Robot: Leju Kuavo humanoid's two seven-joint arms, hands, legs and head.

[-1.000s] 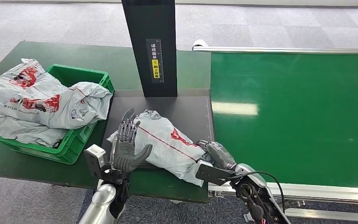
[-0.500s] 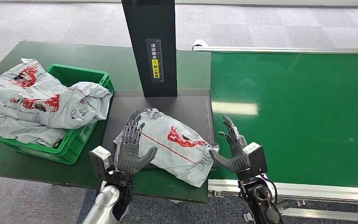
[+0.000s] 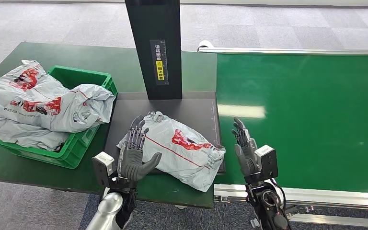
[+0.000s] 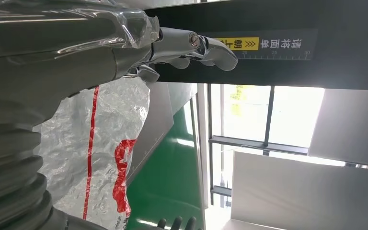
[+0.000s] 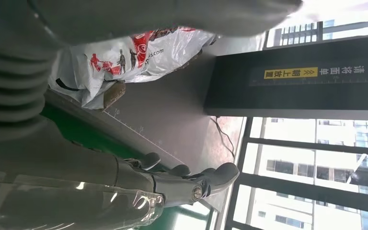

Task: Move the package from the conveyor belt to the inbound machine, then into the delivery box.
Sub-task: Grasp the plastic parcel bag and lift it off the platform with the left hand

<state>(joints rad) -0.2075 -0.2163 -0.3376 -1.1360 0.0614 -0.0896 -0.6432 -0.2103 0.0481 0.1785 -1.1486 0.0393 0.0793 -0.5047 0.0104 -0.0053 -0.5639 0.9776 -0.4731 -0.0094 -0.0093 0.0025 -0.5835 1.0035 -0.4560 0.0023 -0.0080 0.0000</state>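
Green table [image 3: 38, 172] under everything | grey carpet-tile floor [image 3: 52, 19] beyond | tall windows [image 5: 316, 163] facing buildings

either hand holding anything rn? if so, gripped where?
Nothing is gripped. The right hand is open beside the package, apart from it. The left hand is open, fingers spread, against the package's other end, not closed on it.

To your right, the glossy green conveyor belt [image 3: 306, 115] lies bare, open room for the right hand [image 3: 245, 149], which hovers open just beside the grey plastic package [image 3: 179, 148]. The tall black scanner column [image 3: 155, 48] blocks the far side of the dark platform [image 3: 196, 110]. On the left, the green plastic crate [image 3: 79, 79], heaped with grey bags [image 3: 43, 103], stands near the left hand [image 3: 134, 153].
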